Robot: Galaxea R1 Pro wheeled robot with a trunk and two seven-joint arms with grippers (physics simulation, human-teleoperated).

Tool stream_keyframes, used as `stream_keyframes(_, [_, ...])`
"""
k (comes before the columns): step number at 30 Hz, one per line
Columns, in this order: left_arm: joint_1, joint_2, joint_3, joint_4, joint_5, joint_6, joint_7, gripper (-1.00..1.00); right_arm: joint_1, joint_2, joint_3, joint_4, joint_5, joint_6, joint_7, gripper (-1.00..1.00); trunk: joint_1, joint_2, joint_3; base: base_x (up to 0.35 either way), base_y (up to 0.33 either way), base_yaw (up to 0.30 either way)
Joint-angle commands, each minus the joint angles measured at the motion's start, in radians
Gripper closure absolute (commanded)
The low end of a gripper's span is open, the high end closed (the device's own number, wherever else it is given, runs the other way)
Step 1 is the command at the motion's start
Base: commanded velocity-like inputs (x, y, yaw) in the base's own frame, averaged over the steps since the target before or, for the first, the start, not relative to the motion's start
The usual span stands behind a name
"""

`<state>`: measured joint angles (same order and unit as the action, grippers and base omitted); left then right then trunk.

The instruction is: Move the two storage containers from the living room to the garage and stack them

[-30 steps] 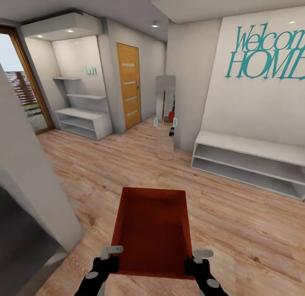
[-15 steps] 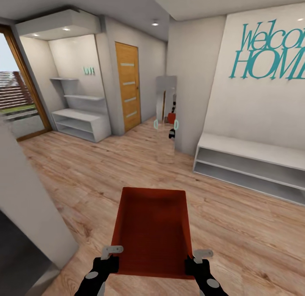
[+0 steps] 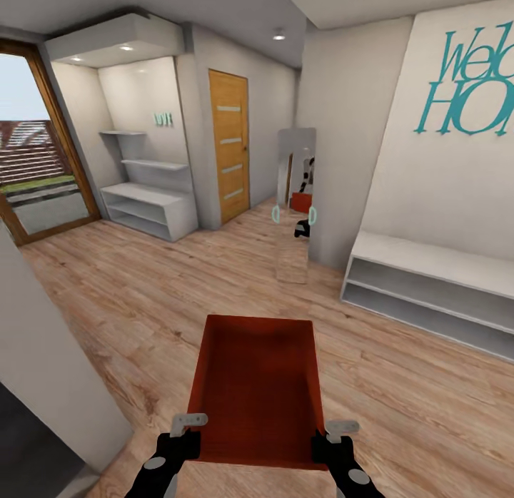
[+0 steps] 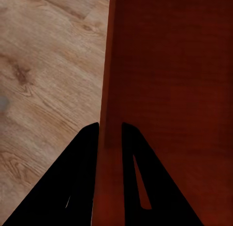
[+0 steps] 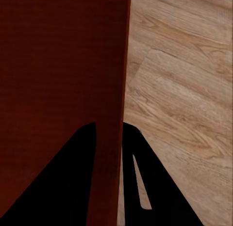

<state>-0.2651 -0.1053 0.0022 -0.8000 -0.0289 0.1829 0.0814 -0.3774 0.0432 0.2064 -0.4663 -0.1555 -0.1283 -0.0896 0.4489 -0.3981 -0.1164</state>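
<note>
Still indoors on plank floor (image 3: 143,298), with wall corner (image 3: 43,369) near on the left and mirror (image 3: 294,205) ahead; could clip either while turning. Carried bin (image 3: 258,387) low in front, above the planks. Left hand (image 4: 110,134) and right hand (image 5: 109,131) pinched shut on opposite side walls; thin rim grips, could slip.

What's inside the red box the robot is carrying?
Nothing: the rust-red open-top bin shows a bare flat bottom. The light wood-plank floor directly beneath it is covered.

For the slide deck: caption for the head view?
Both grippers carry a red bin over wood flooring.
</note>
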Motion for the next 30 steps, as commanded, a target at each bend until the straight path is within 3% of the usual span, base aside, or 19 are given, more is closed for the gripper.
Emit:
stream_keyframes(1, [0.0, -0.057, -0.03, 0.001, 0.009, 0.035, -0.006, 1.0, -0.001, 0.0, 0.001, -0.003, -0.005, -0.005, -0.009, 1.0, 0.001, -0.002, -0.002, 0.327, 0.0, 0.099])
stream_keyframes(11, [0.0, -0.057, -0.03, 0.001, 0.009, 0.035, -0.006, 1.0, -0.001, 0.0, 0.001, -0.003, -0.004, -0.005, -0.009, 1.0, 0.001, -0.002, -0.002, 0.327, 0.0, 0.026])
stream_keyframes(22, [0.0, -0.057, -0.029, 0.001, 0.009, 0.035, -0.006, 1.0, -0.001, 0.0, 0.001, -0.003, -0.004, -0.005, -0.009, 1.0, 0.001, -0.002, -0.002, 0.327, 0.0, 0.23])
stream_keyframes(30, [0.0, -0.057, -0.029, 0.001, 0.009, 0.035, -0.006, 1.0, -0.001, 0.0, 0.001, -0.003, -0.004, -0.005, -0.009, 1.0, 0.001, -0.002, -0.002, 0.327, 0.0, 0.031])
